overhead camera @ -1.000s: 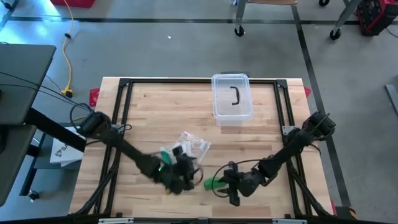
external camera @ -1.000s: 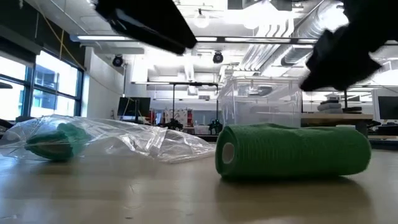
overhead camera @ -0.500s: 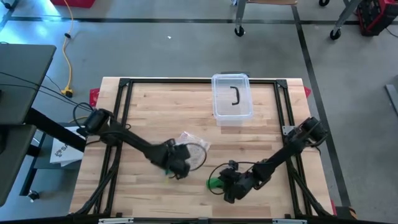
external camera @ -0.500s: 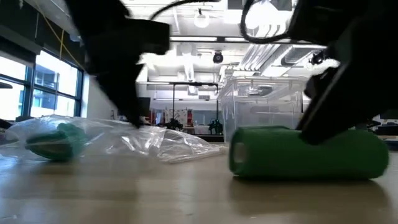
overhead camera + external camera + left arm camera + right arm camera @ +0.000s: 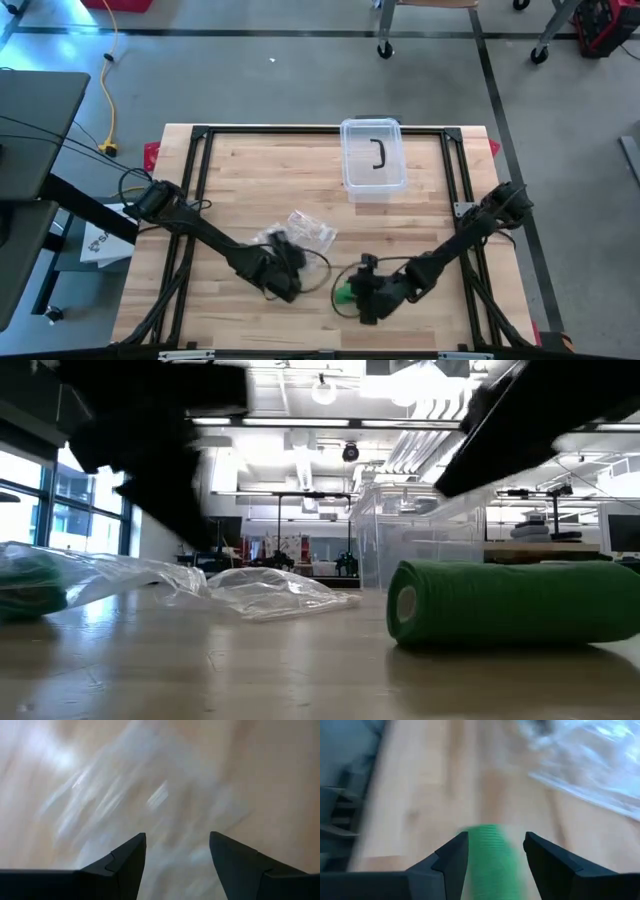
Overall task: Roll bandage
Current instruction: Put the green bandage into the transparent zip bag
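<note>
Both arms have shifted near the bench's [image 5: 240, 165] front edge: left fingers [image 5: 177, 851] spread empty over plastic bag [image 5: 312, 231], right fingers [image 5: 496, 851] spread, above green bandage roll [image 5: 492, 851], not gripping

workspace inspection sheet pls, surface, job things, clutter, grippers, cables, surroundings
surface: wooden table in a black frame
job's things: green bandage roll lying on its side near the front edge
clutter: clear plastic bag mid-table; clear lidded box at the far edge
grippers: left gripper open over the bag; right gripper open, above the roll, not gripping
cables: yellow cable on the floor, left of the table
surroundings: grey floor, cart wheels beyond the table
</note>
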`<state>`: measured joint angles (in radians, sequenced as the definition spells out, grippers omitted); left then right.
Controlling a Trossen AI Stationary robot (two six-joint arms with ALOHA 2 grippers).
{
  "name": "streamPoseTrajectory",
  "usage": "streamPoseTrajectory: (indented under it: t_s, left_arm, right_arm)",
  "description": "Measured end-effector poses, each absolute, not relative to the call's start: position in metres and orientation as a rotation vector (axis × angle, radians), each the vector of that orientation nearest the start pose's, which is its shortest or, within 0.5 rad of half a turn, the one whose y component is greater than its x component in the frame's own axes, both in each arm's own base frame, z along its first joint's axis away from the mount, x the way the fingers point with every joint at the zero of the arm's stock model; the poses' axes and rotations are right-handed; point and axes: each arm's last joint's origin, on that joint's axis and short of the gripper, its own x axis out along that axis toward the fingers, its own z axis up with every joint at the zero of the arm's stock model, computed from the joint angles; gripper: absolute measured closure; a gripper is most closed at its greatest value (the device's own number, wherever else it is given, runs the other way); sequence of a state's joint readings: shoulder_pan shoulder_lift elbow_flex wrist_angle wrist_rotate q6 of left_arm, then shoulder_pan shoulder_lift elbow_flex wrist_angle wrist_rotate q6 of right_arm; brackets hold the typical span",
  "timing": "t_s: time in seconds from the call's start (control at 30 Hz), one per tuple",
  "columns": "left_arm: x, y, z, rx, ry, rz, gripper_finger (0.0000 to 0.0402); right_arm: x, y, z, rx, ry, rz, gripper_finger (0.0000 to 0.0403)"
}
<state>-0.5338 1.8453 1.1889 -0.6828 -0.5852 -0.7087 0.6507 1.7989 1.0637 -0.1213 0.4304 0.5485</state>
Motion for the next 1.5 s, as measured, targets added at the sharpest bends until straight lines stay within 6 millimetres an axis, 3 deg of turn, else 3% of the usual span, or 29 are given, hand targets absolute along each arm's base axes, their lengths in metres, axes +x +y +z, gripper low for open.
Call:
streamPoseTrajectory:
  t_s: [0.07,0.17,0.33,0.43,0.53,0.73,0.8,0.93,1.23,1.37,1.5]
  left_arm:
    - [0.319,-0.17,0.162,0.132,0.943,0.304,0.0188]
    - [0.34,-0.172,0.153,0.092,0.836,0.265,0.0188]
    - [0.359,-0.146,0.118,-0.006,0.902,0.341,0.0188]
    - [0.362,-0.136,0.11,-0.093,0.953,0.374,0.0192]
    - [0.362,-0.135,0.105,-0.101,0.991,0.354,0.0222]
    - [0.361,-0.145,0.118,-0.056,0.979,0.289,0.037]
    - [0.36,-0.149,0.126,-0.041,0.976,0.271,0.0391]
    - [0.364,-0.159,0.144,-0.066,0.926,0.243,0.0381]
    - [0.37,-0.183,0.177,-0.199,0.791,0.203,0.0398]
    - [0.368,-0.187,0.179,-0.198,0.793,0.196,0.04]
    - [0.364,-0.184,0.172,-0.042,0.861,0.164,0.0387]
  right_arm:
    - [0.298,0.2,0.168,0.087,0.798,-0.056,0.0218]
    - [0.3,0.197,0.174,0.136,0.799,-0.097,0.0218]
    - [0.287,0.213,0.176,0.138,0.783,-0.097,0.0218]
    - [0.276,0.225,0.177,0.138,0.756,-0.104,0.0218]
    - [0.266,0.236,0.177,0.15,0.737,-0.102,0.0218]
    - [0.253,0.249,0.178,0.14,0.693,-0.11,0.0218]
    - [0.251,0.251,0.178,0.137,0.681,-0.117,0.0218]
    - [0.252,0.254,0.179,0.128,0.659,-0.098,0.0218]
    - [0.27,0.248,0.185,-0.052,0.58,-0.037,0.0218]
    - [0.277,0.239,0.185,-0.073,0.571,-0.088,0.0218]
    - [0.28,0.235,0.185,-0.048,0.565,-0.118,0.0218]
